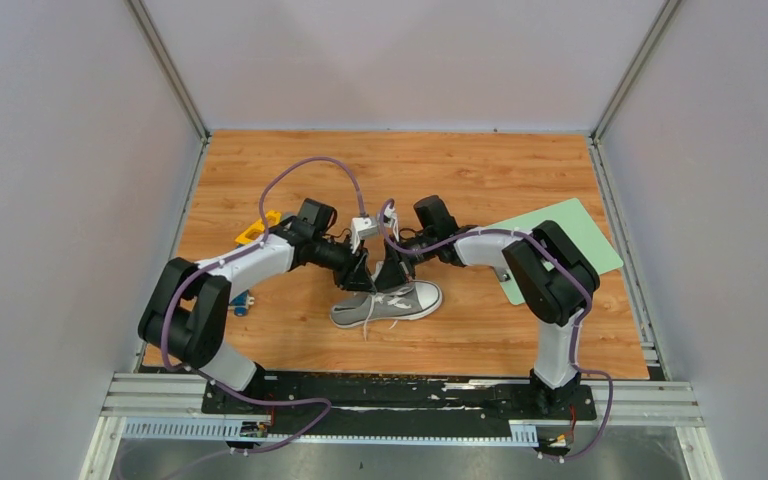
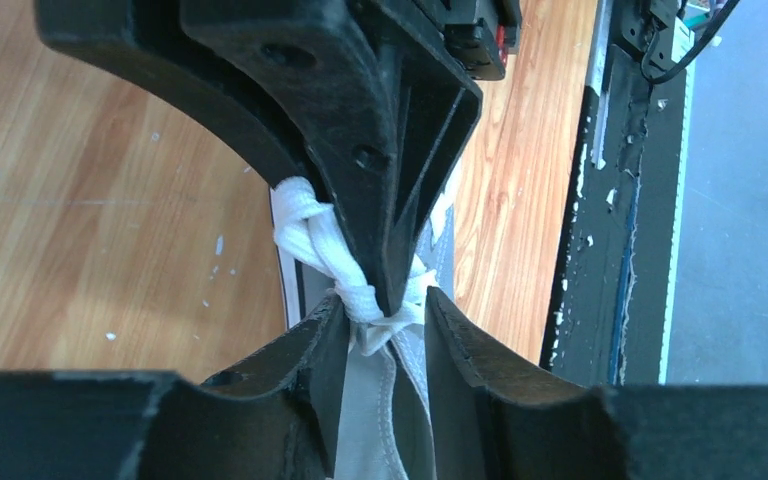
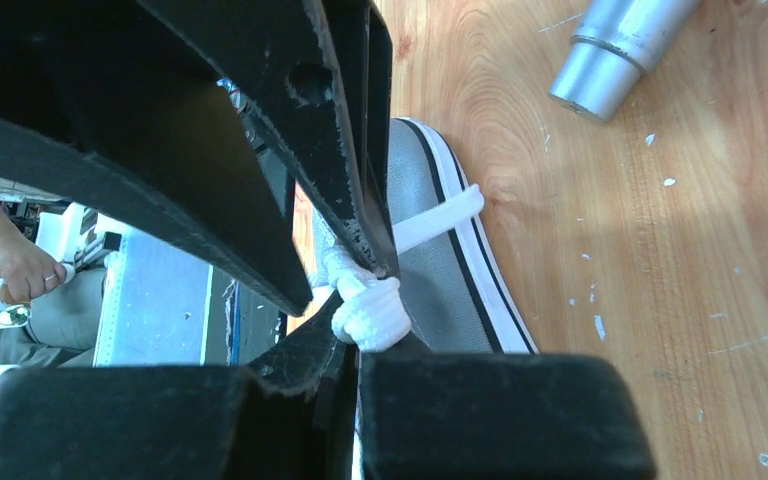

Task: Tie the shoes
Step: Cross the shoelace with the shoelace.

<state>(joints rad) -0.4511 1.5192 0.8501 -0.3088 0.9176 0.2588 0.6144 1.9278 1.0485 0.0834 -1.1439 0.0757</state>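
The grey shoe (image 1: 385,304) sits upright on the wood floor, white toe cap pointing right. Both grippers meet just above it. My right gripper (image 3: 358,345) is shut on a bunched loop of white lace (image 3: 370,315). In the left wrist view its closed tip (image 2: 385,288) reaches down between my left gripper's fingers, with the lace (image 2: 310,235) wrapped beside it. My left gripper (image 2: 385,310) is open. Its fingers straddle the lace knot and the right gripper's tip, over the grey shoe fabric (image 2: 375,410). In the top view the arms hide the knot.
A green mat (image 1: 560,245) lies at the right behind the right arm. A yellow object (image 1: 255,228) and a small blue one (image 1: 242,303) sit by the left arm. A silver cylinder (image 3: 620,50) lies on the floor. Grey walls enclose three sides.
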